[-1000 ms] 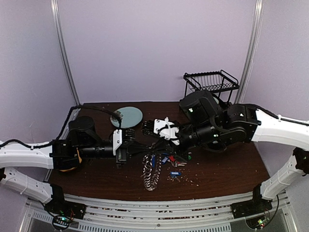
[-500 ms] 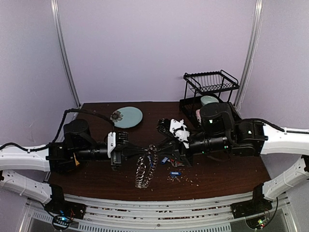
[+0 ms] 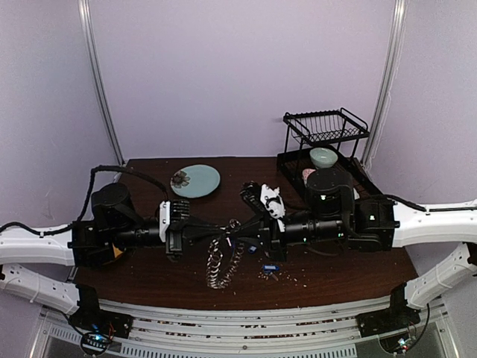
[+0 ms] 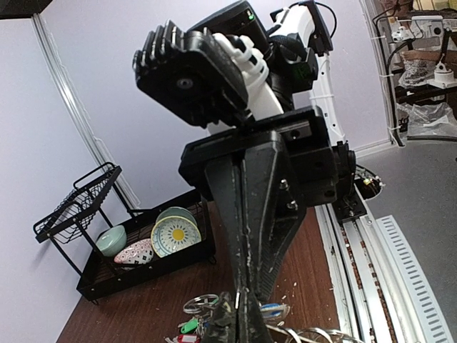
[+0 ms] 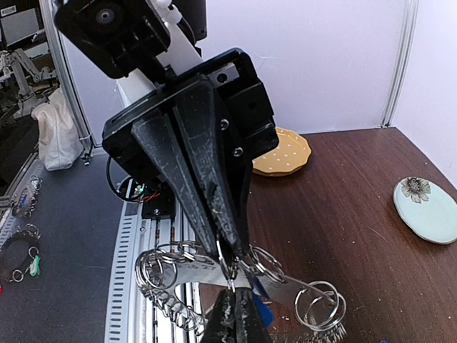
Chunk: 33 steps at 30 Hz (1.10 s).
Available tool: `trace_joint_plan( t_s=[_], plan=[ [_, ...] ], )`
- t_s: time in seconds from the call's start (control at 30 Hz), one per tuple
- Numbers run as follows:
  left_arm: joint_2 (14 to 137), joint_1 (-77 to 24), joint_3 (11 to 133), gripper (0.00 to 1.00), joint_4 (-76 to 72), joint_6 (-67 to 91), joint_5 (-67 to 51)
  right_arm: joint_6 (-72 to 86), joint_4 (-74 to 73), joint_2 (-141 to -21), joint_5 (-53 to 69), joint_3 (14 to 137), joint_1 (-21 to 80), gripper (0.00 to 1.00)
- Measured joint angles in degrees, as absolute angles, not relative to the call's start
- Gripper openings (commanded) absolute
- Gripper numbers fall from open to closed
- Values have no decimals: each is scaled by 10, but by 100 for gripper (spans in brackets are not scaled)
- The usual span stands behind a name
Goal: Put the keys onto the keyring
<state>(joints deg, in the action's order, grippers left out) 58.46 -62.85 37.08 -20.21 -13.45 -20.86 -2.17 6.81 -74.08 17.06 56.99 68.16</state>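
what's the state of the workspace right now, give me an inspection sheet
surface: dark wood table, crumbs near the front.
job's things: keyring hanging below the meeting fingertips; loose keys, one blue-tagged, lying on the table.
clutter: pale blue plate at the back; black dish rack back right, holding a bowl.
grippers: left gripper shut on the keyring; right gripper shut, tip to tip with it, what it pinches unclear.
cables: black cable looped above the left arm, away from the keys.
surroundings: lilac wall, metal poles.
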Motion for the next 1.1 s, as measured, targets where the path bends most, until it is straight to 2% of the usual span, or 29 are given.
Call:
trace_joint_plan(
  t_s=[0.4,0.47,0.63,0.73,0.8,0.97,1.1],
  plan=[
    [560,-627,329,0,-249,-86,-249,-21,91,-790,254,586,679,0],
    [559,-625,327,0,-258,-82,-252,-21,95,-797,260,592,677,4],
    [558,-622,325,0,-276,-76,-253,-19,93,-801,251,597,677,23],
    [555,-623,325,0,-289,-77,-255,-23,80,-791,231,595,679,29],
    [554,-625,325,0,-291,-78,-256,-30,74,-767,218,585,679,29],
    [554,-627,325,0,-291,-80,-256,-37,86,-699,206,570,679,21],
    [554,-627,325,0,-291,-83,-255,-39,114,-703,205,571,686,24]
  ],
)
